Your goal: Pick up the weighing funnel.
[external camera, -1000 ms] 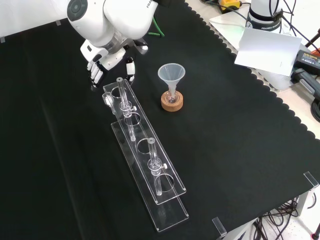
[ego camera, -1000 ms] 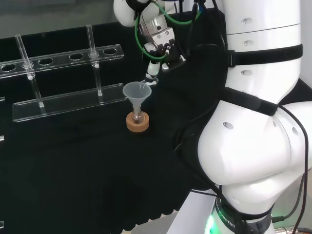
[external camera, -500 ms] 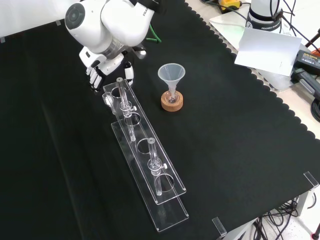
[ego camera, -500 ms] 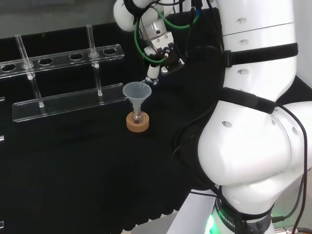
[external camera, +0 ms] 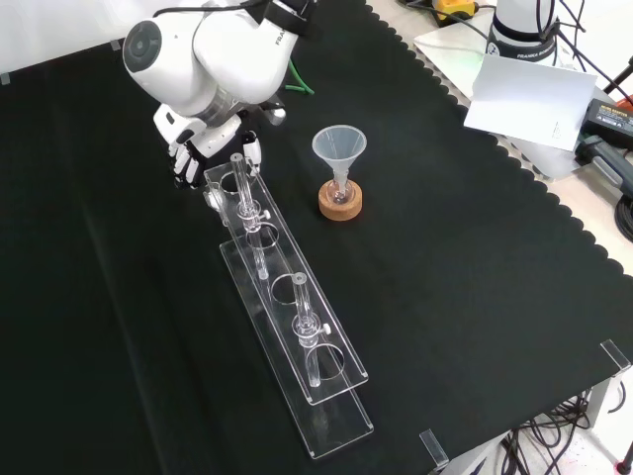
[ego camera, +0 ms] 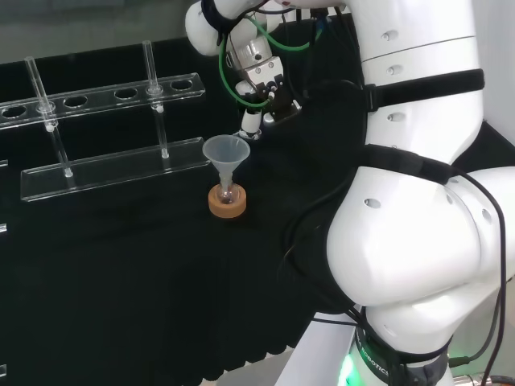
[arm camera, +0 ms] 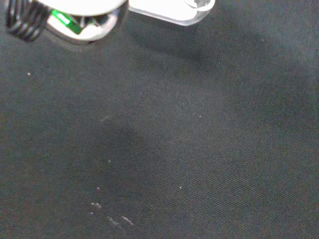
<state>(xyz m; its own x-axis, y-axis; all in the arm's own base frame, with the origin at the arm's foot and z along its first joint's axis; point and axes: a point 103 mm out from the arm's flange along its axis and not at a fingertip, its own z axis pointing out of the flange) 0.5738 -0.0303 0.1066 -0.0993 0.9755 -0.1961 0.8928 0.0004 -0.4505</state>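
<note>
My hand [external camera: 203, 139] hovers near the clear rack's far end in the front view, fingers [external camera: 182, 161] and thumb apart, holding nothing. The weighing funnel [external camera: 212, 198] lies just beneath, towards me, by the rack's [external camera: 297, 327] end. I cannot tell its long axis.

Arm [external camera: 229, 51] bowed over, hand [external camera: 201, 142] spread downward

The weighing funnel [external camera: 212, 198], a small clear piece, hard to make out, lay on the black-clothed bench [external camera: 475, 297]; in the front view it sat left of the middle, nearer the far edge than the near one, away from every corner
</note>
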